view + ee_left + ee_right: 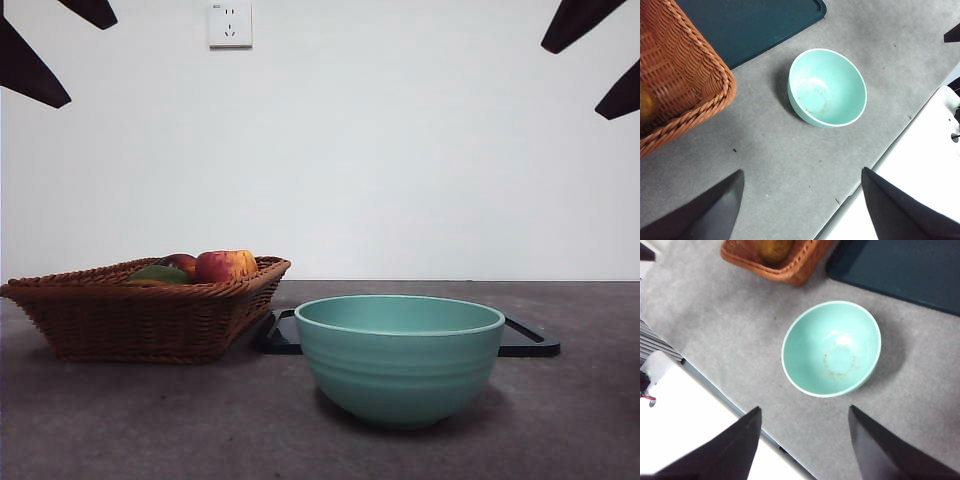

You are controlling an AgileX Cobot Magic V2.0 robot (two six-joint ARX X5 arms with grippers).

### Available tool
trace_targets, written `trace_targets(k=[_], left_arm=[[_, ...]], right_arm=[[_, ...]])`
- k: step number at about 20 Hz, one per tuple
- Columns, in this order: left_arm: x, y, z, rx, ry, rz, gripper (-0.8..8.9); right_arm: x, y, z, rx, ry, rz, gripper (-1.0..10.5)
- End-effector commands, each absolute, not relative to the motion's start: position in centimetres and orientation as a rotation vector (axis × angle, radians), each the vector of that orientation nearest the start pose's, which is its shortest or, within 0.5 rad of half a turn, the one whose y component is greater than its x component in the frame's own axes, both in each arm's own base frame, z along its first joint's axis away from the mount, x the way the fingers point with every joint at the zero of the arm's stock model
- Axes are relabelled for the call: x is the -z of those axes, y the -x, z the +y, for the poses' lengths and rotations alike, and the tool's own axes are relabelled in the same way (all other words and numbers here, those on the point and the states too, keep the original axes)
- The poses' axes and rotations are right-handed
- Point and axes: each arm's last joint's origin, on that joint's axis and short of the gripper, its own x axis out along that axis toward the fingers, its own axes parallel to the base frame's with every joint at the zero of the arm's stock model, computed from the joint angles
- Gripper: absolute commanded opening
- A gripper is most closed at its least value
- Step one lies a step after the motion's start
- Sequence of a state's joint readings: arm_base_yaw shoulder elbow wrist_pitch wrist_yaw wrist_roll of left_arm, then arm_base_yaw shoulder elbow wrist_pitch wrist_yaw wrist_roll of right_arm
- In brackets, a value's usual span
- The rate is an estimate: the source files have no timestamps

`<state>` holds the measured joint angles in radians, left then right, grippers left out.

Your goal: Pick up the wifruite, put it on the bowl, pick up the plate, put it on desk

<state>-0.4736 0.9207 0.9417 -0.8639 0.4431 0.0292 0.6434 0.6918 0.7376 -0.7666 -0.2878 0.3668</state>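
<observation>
Item 1, far left: a woven brown basket (140,310) on the grey counter (150,430), holding a red-yellow apple (225,265), a green fruit (160,273) and, seen only in the wrist views, a dull orange-brown fruit low against the wicker wall, judged to be the wifruite (774,249); too little of it shows to tell its long axis. Item 2, centre, behind the basket's right corner: a flat dark teal tray (755,25), presumably the plate of the task, lying on the counter on the far side of the bowl. Item 3, centre-right and nearest: the teal-green bowl (400,355), upright, empty, standing apart from basket and tray. Item 4: left gripper (800,210), fingers spread wide and holding nothing, raised well above the counter's near edge, with the basket close by on 1 side and the bowl ahead. Item 5: right gripper (805,445), fingers likewise wide and empty, also high, looking down on the bowl with the basket beyond it. Judgement: no step is yet done; the fruit lies left of the bowl, inside the basket, nearer the left arm, which would have to descend over the wicker rim to reach it.
</observation>
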Motion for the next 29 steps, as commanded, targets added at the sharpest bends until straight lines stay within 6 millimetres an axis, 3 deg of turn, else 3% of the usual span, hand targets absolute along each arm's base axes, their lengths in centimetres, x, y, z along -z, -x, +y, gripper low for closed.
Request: trace_targets(k=[1,2,3,4,23,26,29], left_arm=[[-31.2,-14.4,-8.9,0.888,-0.049,0.839,2.5],[-31.2,-14.4,-8.9,0.888,-0.049,0.837,1.82],[-31.2,-14.4,-8.9,0.888,-0.049,0.835,0.76],[-31.3,-14.4,-8.9,0.889,-0.049,0.832,0.0],[-31.6,-14.4,-8.9,0.892,-0.049,0.794,0.08],[-33.1,-14.0,-8.1,0.856,-0.057,0.632,0.09],[-36.2,-13.1,-5.4,0.611,-0.081,0.229,0.08]], right_arm=[[-28.5,-10.0,8.6,-0.758,-0.184,0.87,2.7],[-28.5,-9.9,8.6,-0.758,-0.184,0.871,2.0],[-28.5,-9.9,8.6,-0.759,-0.18,0.872,0.2],[-28.5,-9.9,8.6,-0.762,-0.171,0.869,0.2],[-28.7,-10.1,8.7,-0.776,-0.167,0.834,0.1],[-28.7,-10.1,8.7,-0.776,-0.167,0.833,0.1],[-28.7,-10.1,8.7,-0.776,-0.167,0.833,0.1]])
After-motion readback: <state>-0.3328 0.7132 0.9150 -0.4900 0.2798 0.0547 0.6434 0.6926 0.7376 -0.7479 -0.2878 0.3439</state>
